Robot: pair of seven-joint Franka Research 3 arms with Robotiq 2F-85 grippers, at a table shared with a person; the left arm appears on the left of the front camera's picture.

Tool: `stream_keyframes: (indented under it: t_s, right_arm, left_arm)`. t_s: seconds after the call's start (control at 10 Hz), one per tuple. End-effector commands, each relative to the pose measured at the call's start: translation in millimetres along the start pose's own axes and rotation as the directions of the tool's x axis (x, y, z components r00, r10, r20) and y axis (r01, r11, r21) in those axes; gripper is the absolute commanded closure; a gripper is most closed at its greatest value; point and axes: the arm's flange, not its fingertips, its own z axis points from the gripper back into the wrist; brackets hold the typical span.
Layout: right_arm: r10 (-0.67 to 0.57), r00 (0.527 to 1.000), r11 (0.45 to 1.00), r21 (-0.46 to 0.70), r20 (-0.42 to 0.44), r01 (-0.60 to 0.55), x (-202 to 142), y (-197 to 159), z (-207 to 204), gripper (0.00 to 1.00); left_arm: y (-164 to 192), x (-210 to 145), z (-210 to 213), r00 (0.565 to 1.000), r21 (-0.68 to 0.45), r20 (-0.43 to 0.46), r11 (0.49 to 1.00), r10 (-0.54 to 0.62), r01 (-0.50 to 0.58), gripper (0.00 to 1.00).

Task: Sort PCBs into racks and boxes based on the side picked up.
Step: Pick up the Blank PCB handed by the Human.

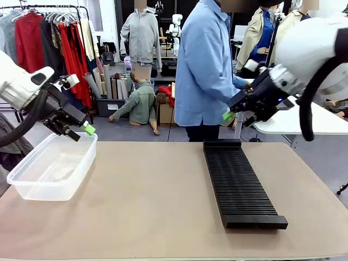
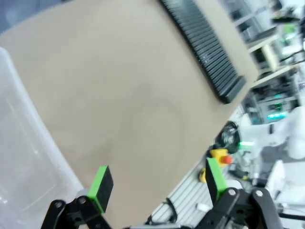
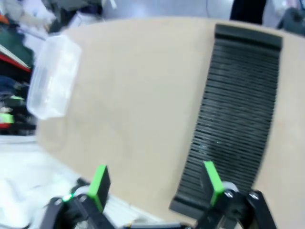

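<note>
A long black rack (image 1: 239, 185), ribbed from end to end with fine parallel slots, lies lengthwise right of centre on the smooth, matte tan desk (image 1: 147, 201), its far end close to the desk's far edge. At the left side of the frame a clear plastic tub (image 1: 46, 191) rests on the desk, rectangular with rounded corners and a thin rim, see-through down to its glossy base. The left fingers (image 1: 88, 129), black with bright green pads, hang released and spread apart, grasping nothing, just above the tub's far right corner. The right fingers (image 1: 227, 115), also black with green pads, are likewise spread wide and released, raised in the upper right of the frame above the rack's far end. A person (image 1: 204, 65) in a light blue shirt stands beyond the desk's far edge, top centre.
</note>
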Motion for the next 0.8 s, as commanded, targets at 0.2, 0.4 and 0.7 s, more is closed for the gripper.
stream_keyframes:
  t_s: [0.2, 0.4, 0.7]
  right_arm:
    - [-0.116, 0.992, 0.939, 0.331, 0.054, 0.092, -34, -63, 44, 0.0]
    - [-0.179, 0.983, 0.9, 0.409, 0.032, 0.151, -55, -93, 58, 0.0]
    - [-0.255, 0.961, 0.825, 0.542, 0.11, 0.157, -86, -131, 76, 0.0]
  left_arm:
    - [62, 12, 20, 0.983, -0.334, 0.084, 0.934, 0.16, -0.124, 0.0]
    - [75, 7, 33, 0.973, -0.421, 0.138, 0.9, 0.183, -0.11, 0.0]
    - [105, -9, 41, 0.955, -0.467, 0.172, 0.874, 0.24, -0.135, 0.0]
